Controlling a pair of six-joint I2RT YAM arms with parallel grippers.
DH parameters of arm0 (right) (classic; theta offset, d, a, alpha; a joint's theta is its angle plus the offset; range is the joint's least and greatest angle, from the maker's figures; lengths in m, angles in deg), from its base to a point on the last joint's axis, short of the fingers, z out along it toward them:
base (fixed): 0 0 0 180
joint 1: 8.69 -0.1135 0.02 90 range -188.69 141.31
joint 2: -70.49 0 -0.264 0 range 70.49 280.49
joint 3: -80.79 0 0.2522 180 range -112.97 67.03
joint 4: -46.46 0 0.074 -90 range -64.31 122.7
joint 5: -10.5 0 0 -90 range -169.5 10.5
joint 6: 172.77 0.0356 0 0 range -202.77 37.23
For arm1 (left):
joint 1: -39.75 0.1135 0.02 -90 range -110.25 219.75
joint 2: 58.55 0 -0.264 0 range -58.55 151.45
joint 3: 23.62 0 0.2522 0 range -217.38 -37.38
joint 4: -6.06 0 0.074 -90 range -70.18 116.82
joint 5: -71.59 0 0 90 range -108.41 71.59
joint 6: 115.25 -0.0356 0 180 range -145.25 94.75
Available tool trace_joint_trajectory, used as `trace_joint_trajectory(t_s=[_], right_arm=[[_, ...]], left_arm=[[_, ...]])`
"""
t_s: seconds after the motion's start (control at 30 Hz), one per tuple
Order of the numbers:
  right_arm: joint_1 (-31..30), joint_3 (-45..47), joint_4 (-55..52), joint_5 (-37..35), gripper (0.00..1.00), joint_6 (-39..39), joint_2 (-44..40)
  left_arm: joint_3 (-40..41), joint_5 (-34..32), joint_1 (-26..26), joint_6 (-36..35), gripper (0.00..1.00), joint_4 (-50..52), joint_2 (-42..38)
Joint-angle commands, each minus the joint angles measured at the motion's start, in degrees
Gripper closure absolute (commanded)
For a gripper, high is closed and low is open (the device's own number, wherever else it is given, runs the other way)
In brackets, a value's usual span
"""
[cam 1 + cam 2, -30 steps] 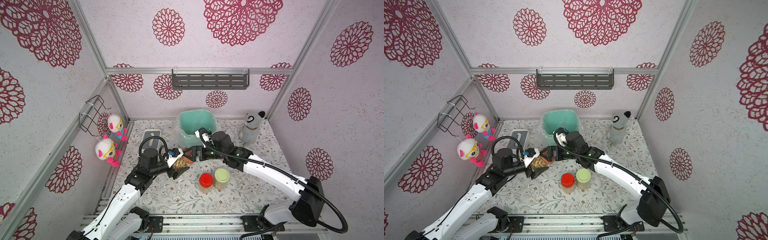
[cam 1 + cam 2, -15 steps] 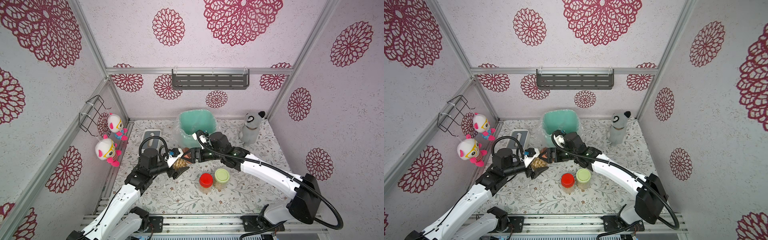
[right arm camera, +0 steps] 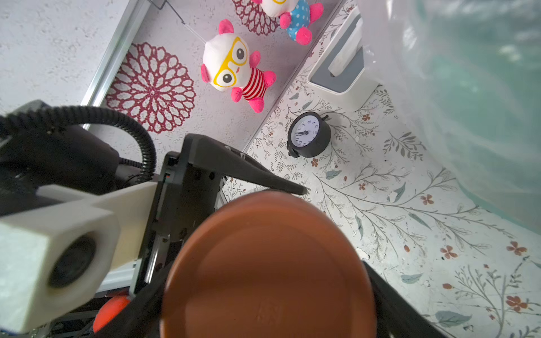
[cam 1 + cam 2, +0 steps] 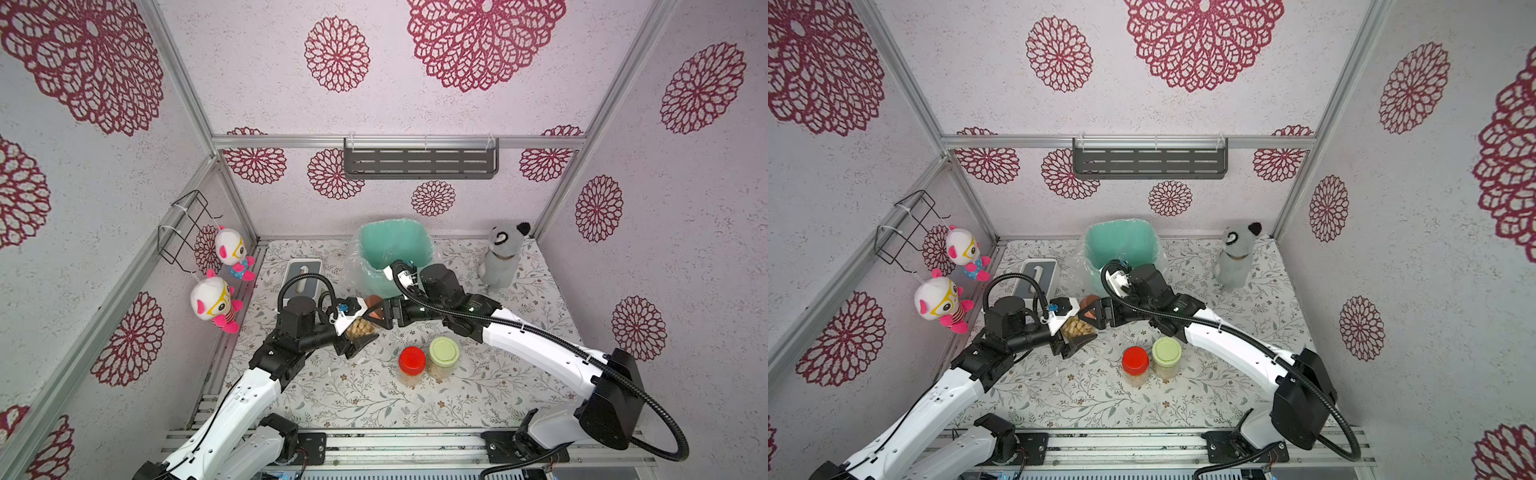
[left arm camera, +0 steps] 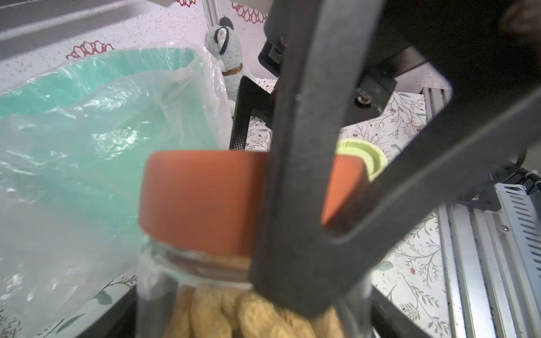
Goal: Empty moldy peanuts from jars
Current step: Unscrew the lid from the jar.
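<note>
The right hand [image 4: 375, 310] has just closed in, pinching the brown lid [image 3: 268, 263] of the peanut jar [image 4: 360, 328] that the left hand [image 4: 359, 335] clamps. Unscrewing can begin; nothing is emptied yet.

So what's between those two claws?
A jar of peanuts, in both top views: left gripper holds its body, right gripper clasps the brown lid.

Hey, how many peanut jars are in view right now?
3. The brown-lidded jar is held tilted in the left hand, before the green bin; the red-lidded jar and green-lidded jar stand side by side on the table.
</note>
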Motion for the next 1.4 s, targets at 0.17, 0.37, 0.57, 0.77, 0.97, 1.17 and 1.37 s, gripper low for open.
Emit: trace_joint_trajectory(t_s=[0.17, 0.37, 0.57, 0.77, 0.97, 1.17, 1.37], right_arm=[[1.53, 0.79, 2.84, 3.65, 0.2, -13.33, -5.42], [1.78, -1.01, 1.1, 6.17, 0.21, -17.24, -4.17], [3.8, 2.04, 5.49, 11.08, 0.19, -26.77, -5.58], [7.34, 1.52, 4.89, 16.67, 0.19, -33.01, -5.91], [8.41, -3.3, -3.66, 17.14, 0.2, -38.42, -3.99], [8.42, -0.69, -1.19, 13.46, 0.21, -36.5, -7.74], [6.24, 0.21, -6.14, 6.71, 0.33, -37.77, -10.79]], left_arm=[[-2.16, 3.8, 0.31, -0.21, 1.0, -0.6, -0.5], [-2.64, 5.38, 0.32, 0.07, 1.0, -0.47, -0.17], [-3.62, 7.14, 0.33, -0.31, 1.0, 0.86, 0.63], [-3.96, 8.08, 0.32, -0.75, 1.0, 1.49, 1.12], [-4.23, 7.64, 0.31, -1.31, 1.0, 1.78, 1.7], [-3.55, 0.78, 0.46, -1.4, 1.0, -0.43, 1.56], [-3.24, -4.13, 1.7, 0.67, 1.0, -4.59, 0.99]])
